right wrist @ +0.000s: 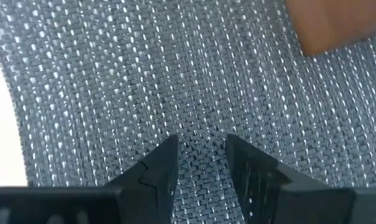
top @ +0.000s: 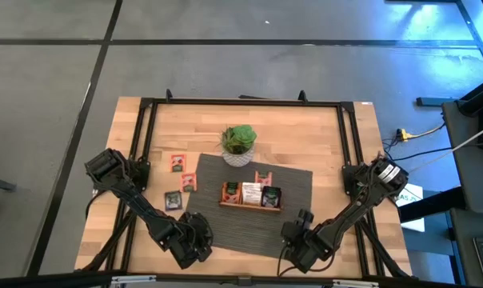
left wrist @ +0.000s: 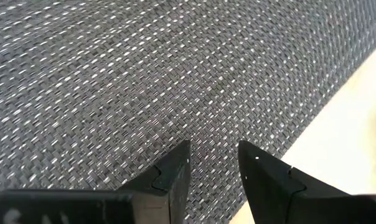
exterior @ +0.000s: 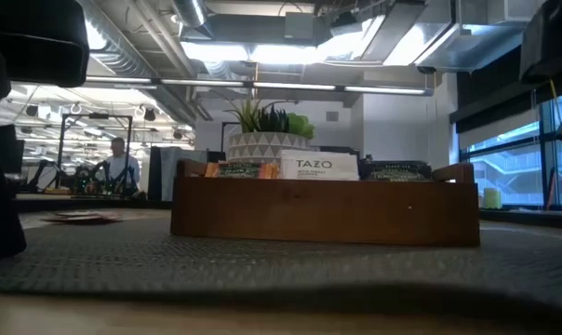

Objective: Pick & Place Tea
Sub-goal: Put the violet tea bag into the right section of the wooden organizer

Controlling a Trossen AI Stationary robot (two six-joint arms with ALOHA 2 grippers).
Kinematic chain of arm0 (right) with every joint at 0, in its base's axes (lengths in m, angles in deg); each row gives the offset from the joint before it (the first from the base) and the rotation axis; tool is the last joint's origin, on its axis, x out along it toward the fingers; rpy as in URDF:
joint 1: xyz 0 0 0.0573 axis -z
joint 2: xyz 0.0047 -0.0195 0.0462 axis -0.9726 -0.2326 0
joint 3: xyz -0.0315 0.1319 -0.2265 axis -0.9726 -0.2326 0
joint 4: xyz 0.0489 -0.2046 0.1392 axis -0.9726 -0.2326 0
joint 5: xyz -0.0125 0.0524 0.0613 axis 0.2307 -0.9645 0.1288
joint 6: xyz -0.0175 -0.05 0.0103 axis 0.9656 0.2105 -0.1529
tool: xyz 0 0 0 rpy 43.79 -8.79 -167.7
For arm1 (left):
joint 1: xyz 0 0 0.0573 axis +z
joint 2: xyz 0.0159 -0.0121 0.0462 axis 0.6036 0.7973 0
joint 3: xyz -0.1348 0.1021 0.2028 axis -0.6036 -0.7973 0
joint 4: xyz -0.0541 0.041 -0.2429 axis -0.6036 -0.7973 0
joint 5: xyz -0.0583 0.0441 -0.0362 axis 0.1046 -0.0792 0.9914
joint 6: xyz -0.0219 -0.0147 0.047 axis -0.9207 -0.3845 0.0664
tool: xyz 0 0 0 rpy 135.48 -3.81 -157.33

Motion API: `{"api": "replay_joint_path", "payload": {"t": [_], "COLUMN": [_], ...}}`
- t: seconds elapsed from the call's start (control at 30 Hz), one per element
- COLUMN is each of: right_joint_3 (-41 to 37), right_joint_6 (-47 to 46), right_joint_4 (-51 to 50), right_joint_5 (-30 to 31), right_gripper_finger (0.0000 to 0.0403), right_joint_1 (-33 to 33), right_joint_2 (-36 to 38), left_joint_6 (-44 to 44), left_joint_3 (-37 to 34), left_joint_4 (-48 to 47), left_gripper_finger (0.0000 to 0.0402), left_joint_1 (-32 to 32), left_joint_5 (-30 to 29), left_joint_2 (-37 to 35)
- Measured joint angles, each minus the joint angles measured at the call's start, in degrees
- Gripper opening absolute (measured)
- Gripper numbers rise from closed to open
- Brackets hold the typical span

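From above, a wooden table carries a dark woven mat; on the mat sits a brown wooden tray already holding several tea sachets, with a potted plant just beyond it. Three more tea sachets lie loose on the bare wood to the left of the mat: two orange-red and one dark. Both arms rest at the near edge, the left gripper over the mat's near-left corner, the right gripper near its near-right edge. From table height, the tray fills the middle, a white sachet standing in it; a person is visible in the room far behind. The left wrist view shows its fingers partly apart over the mat, holding nothing. The right wrist view shows the same, fingers apart and empty. This looks like a pause between picks; next, the left arm would likely reach ahead and slightly left to the dark sachet, which lies only a short way from it.
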Motion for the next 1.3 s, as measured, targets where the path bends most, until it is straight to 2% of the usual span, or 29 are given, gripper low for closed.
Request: {"api": "replay_joint_path", "payload": {"t": [0.4,0.53,0.63,0.73,0.9,1.0,1.13,1.3], "right_joint_3": [-0.4,1.5,4.2,5.0,5.5,5.5,5.5,5.5], "right_joint_6": [0.2,3.1,5.1,7.8,11.4,14.7,20.6,26.0], "right_joint_4": [-4.1,-7.0,-6.5,-5.9,-0.7,2.3,5.8,9.0], "right_joint_5": [3.3,6.1,8.5,8.8,12.3,12.4,12.5,12.2], "right_gripper_finger": [0.014,0.014,0.014,0.014,0.014,0.014,0.014,0.014], "right_joint_1": [0.0,-0.7,-0.7,-0.4,0.1,0.8,1.9,3.6], "right_joint_2": [0.0,2.2,5.0,5.8,6.2,6.1,6.1,6.1], "left_joint_6": [2.4,5.0,7.6,7.7,-5.4,-14.2,-21.3,-27.2], "left_joint_3": [0.1,0.2,0.3,0.3,0.3,-0.7,-4.4,-8.6], "left_joint_4": [2.5,1.7,-1.3,-9.8,-29.8,-36.2,-35.9,-32.4], "left_gripper_finger": [0.013,0.013,0.013,0.013,0.013,0.013,0.013,0.013], "left_joint_1": [-0.1,-0.2,-0.1,-0.4,-1.0,-1.5,-1.9,-3.1], "left_joint_5": [1.4,1.4,-1.2,-4.7,-3.2,0.4,5.6,6.8], "left_joint_2": [0.0,-2.9,-6.7,-10.9,-14.4,-14.2,-13.8,-13.6]}}
